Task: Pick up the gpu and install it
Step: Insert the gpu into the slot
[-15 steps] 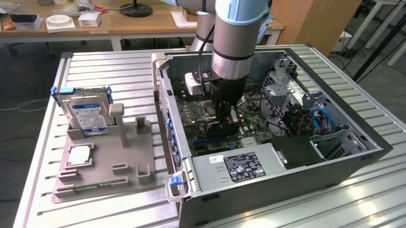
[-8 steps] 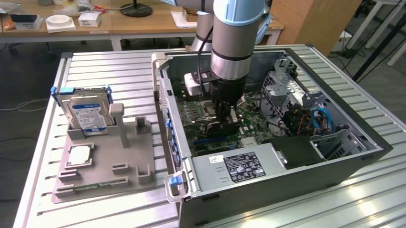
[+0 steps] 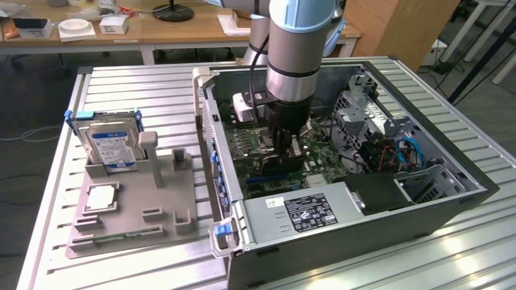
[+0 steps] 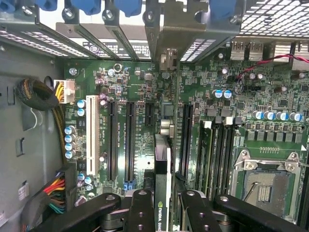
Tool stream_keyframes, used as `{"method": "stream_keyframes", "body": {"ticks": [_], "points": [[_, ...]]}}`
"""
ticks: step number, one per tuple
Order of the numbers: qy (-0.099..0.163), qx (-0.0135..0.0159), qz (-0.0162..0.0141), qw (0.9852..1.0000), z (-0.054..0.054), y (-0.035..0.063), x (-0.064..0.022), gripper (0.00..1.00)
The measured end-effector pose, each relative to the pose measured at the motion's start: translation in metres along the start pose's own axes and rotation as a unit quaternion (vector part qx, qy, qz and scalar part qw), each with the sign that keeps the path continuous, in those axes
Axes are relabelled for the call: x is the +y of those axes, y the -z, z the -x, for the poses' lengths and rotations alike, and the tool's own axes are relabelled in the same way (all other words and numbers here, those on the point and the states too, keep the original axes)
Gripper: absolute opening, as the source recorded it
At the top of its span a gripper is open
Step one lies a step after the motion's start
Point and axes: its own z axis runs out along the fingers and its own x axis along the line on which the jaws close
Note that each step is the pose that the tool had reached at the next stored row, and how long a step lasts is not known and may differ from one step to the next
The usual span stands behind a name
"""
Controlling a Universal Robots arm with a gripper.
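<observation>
The pincer (image 4: 165,210), half closed and clamped on the gpu (image 4: 161,162), holds it edge-down just above the motherboard (image 4: 120,87) — installing is the step in hand — which, I judge, calls for its edge squared over a long slot (image 4: 129,140).

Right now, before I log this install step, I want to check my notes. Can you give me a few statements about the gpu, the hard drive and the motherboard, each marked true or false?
1. The gripper is closed on the gpu inside the open computer case. True.
2. The hard drive lies flat inside the case. False: it stands upright in the gray fixture, outside the case on the exterior view's left.
3. A processor chip lies flat on the gray fixture. True.
4. The white expansion slot on the motherboard has a card in it. False: that slot is empty.
</observation>
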Motion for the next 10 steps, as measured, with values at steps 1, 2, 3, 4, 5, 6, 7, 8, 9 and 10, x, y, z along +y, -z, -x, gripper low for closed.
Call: {"method": "stream_keyframes", "body": {"ticks": [1,2,3,4,5,6,7,8,9,10], "points": [[0.000,0.0000,-0.0002,1.0000,0.0000,0.0001,0.0005,0.26],[0.000,0.0000,-0.0003,1.0000,0.0001,0.0001,0.0011,0.26],[0.000,0.0000,-0.0004,1.0000,0.0002,0.0001,0.0015,0.26],[0.000,0.0000,-0.0006,1.0000,0.0003,0.0001,0.0018,0.26],[0.000,0.0000,-0.0007,1.0000,0.0004,0.0001,0.0021,0.26],[0.000,0.0000,-0.0008,1.0000,0.0005,0.0001,0.0024,0.26],[0.000,0.0000,-0.0008,1.0000,0.0004,0.0002,0.0024,0.26],[0.000,0.0000,-0.0008,1.0000,0.0005,0.0002,0.0024,0.26],[0.000,0.0000,-0.0008,1.0000,0.0005,0.0001,0.0025,0.26],[0.000,0.0001,-0.0008,1.0000,0.0005,0.0001,0.0025,0.26]]}}
